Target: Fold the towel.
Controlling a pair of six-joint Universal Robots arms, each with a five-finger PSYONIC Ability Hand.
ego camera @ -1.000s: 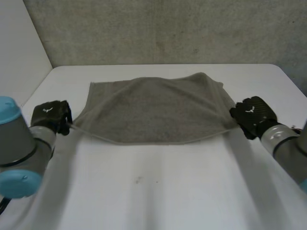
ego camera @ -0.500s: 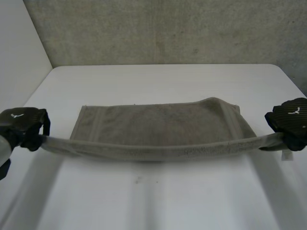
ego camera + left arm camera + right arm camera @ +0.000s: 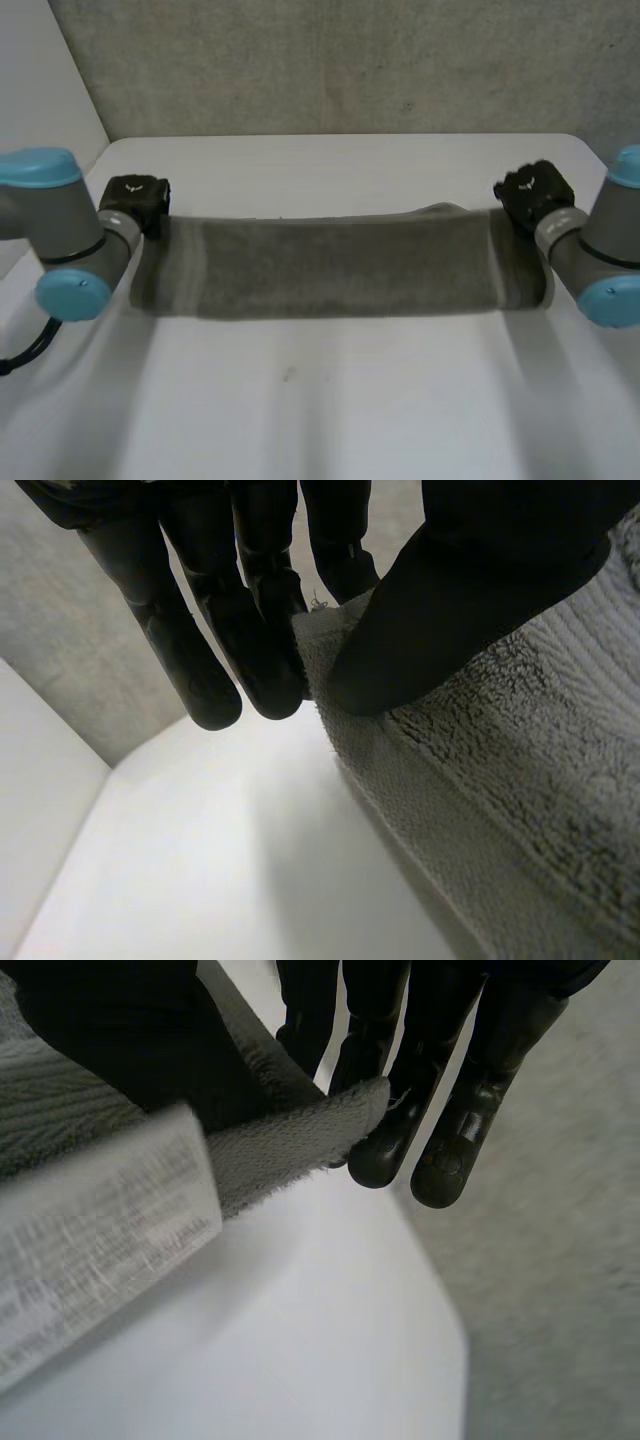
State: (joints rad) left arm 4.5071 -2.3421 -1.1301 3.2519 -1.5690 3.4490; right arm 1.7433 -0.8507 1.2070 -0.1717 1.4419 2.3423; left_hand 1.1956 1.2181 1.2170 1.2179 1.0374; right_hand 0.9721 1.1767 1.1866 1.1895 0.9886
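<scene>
Left hand [image 3: 135, 196]: clenched on the towel [image 3: 330, 266]; in the left wrist view a corner of the cloth is pinched between the thumb and the straight fingers [image 3: 262, 650].
Right hand [image 3: 535, 190]: likewise closed on the towel; in the right wrist view another corner is gripped between the thumb and the fingers [image 3: 395, 1130].
Hand placement: the left hand is set at the towel's left end and the right hand at its right end, both at the far edge of the cloth.
Towel: grey terry, stretched as a long band between the two hands across the middle of the table [image 3: 320, 400]; a paler woven stripe is seen near each end.
Care tag [image 3: 100, 1240]: a white printed tag is seen on the towel beside the right hand's grip; its print cannot be read.
Arms: grey with light-blue caps, one is placed at each end of the towel.
Table surface: white; whether the towel's near edge rests on it cannot be told.
Wall [image 3: 350, 60]: grey and rough, seen behind the table.
</scene>
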